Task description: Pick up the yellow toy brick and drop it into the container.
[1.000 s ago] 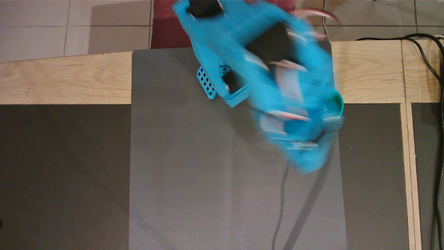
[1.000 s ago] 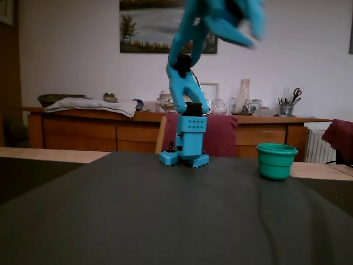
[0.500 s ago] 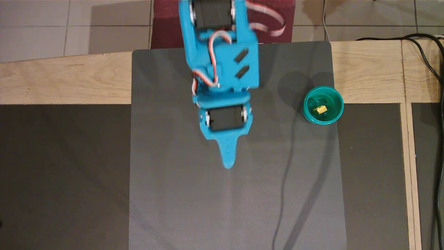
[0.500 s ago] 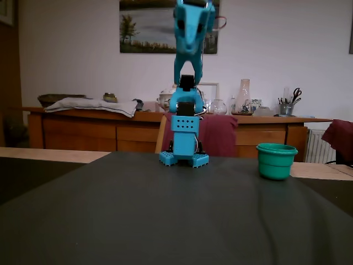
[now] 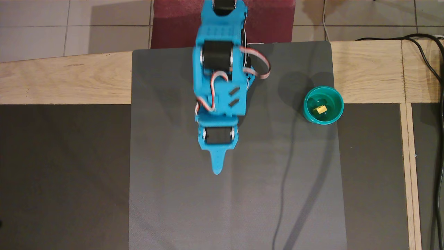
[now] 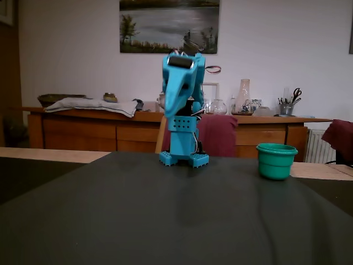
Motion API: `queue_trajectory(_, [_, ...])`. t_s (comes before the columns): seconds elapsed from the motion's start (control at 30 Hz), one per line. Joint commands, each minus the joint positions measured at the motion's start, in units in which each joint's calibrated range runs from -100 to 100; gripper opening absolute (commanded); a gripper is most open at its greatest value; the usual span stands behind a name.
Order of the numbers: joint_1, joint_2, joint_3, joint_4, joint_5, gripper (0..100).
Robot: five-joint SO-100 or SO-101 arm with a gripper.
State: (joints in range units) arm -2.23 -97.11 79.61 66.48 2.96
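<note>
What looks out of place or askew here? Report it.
Nothing stands out. The yellow toy brick lies inside the upright container, and the arm is folded back at its base on the grey mat.

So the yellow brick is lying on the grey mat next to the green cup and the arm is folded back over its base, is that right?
Not quite. The brick is inside the cup, resting on its bottom, not on the mat; the overhead view shows this. The arm is folded back over its base, as you said.

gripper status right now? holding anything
gripper: looks shut and empty, raised over the mat. The yellow toy brick already lies inside the container.
</note>
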Motion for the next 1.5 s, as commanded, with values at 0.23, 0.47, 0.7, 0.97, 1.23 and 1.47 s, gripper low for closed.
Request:
queue_trajectory(0.23, [-0.52, -1.88, 16.96, -12.94, 0.23, 0])
queue_trajectory(0.47, [-0.13, -1.79, 20.12, -13.12, -0.92, 0])
queue_trajectory(0.7, [-0.52, -1.79, 20.12, -13.12, -1.39, 0])
queue_trajectory(0.97, [-0.83, -1.79, 20.03, -13.12, -1.29, 0])
queue_trajectory(1.23, [-0.75, -1.79, 20.03, -13.12, -1.55, 0])
queue_trajectory(1.47, [-0.75, -1.79, 20.03, -13.12, -1.55, 0])
